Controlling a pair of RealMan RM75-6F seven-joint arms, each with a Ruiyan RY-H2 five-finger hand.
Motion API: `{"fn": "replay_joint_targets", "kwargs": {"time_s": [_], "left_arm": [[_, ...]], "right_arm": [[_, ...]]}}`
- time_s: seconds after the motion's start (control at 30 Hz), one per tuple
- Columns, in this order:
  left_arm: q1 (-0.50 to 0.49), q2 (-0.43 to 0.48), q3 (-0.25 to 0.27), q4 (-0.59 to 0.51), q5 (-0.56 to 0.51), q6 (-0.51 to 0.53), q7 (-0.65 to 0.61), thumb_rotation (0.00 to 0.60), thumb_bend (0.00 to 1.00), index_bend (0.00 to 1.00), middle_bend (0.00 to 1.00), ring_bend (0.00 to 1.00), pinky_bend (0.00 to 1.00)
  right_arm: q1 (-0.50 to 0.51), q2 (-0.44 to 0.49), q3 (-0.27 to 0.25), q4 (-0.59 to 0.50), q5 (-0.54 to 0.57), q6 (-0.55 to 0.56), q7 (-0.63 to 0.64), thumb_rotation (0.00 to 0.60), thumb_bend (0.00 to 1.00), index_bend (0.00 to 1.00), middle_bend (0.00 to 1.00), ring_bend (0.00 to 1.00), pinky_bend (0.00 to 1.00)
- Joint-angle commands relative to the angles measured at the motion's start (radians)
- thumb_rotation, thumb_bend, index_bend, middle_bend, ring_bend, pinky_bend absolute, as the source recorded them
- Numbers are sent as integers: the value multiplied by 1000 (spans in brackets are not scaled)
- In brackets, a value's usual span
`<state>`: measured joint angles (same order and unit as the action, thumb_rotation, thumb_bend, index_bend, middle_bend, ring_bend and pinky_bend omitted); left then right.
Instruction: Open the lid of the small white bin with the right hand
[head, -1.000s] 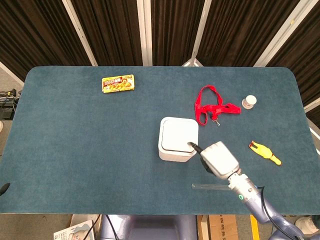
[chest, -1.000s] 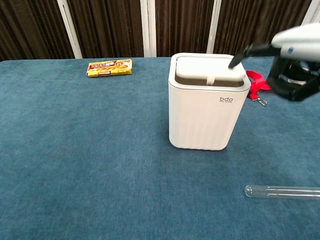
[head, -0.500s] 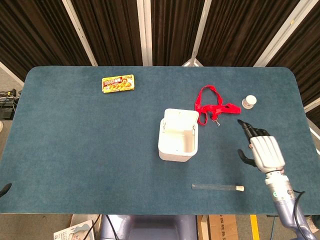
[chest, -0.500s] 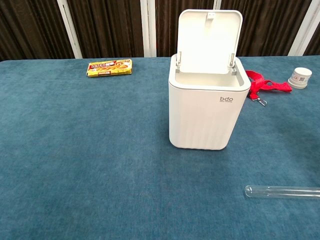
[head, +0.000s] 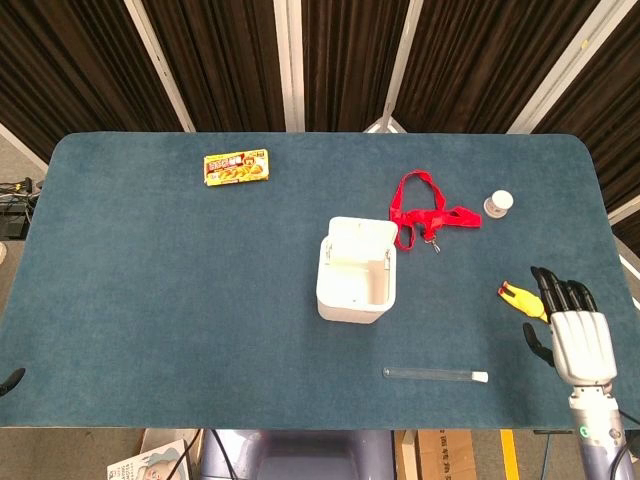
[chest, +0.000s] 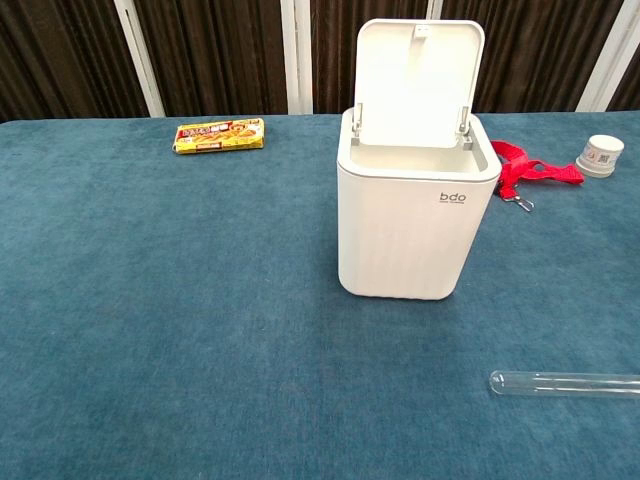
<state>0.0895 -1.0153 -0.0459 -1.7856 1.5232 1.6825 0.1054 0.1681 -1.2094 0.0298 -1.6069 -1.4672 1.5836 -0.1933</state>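
The small white bin (head: 354, 291) (chest: 416, 228) stands near the middle of the blue table. Its lid (chest: 419, 78) (head: 361, 239) is swung up and stands upright at the back edge, so the inside shows. My right hand (head: 574, 333) is far off to the right near the table's front right corner, fingers spread, holding nothing. It does not show in the chest view. My left hand is out of both views but for a fingertip at the left edge of the head view.
A glass test tube (head: 435, 374) (chest: 565, 383) lies in front of the bin. A red strap (head: 425, 212) (chest: 527, 169), a small white jar (head: 498, 204) (chest: 600, 155), a yellow rubber chicken (head: 521, 298) by my right hand, and a yellow snack box (head: 236, 167) (chest: 220, 135) lie around.
One second ago my right hand touched the shut lid. The lid then sprang up, and the hand has drawn away to the right and toward the front edge.
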Motion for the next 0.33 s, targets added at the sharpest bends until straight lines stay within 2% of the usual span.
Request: {"fn": "replay_joint_targets", "kwargs": {"time_s": [0.03,0.33], "left_arm": [[-2,0,1,0,2,-3,3,600,46,75,0,0,0],[-10,2,6,3,5,-21,12,600,46,75,0,0,0]], "right_arm": [[-23,-25,-21,41,-33,19,22,600,353,88,156,213,172],[-41,-38,-27,70,-74,35,31,600,353,88,157,207,170]]}}
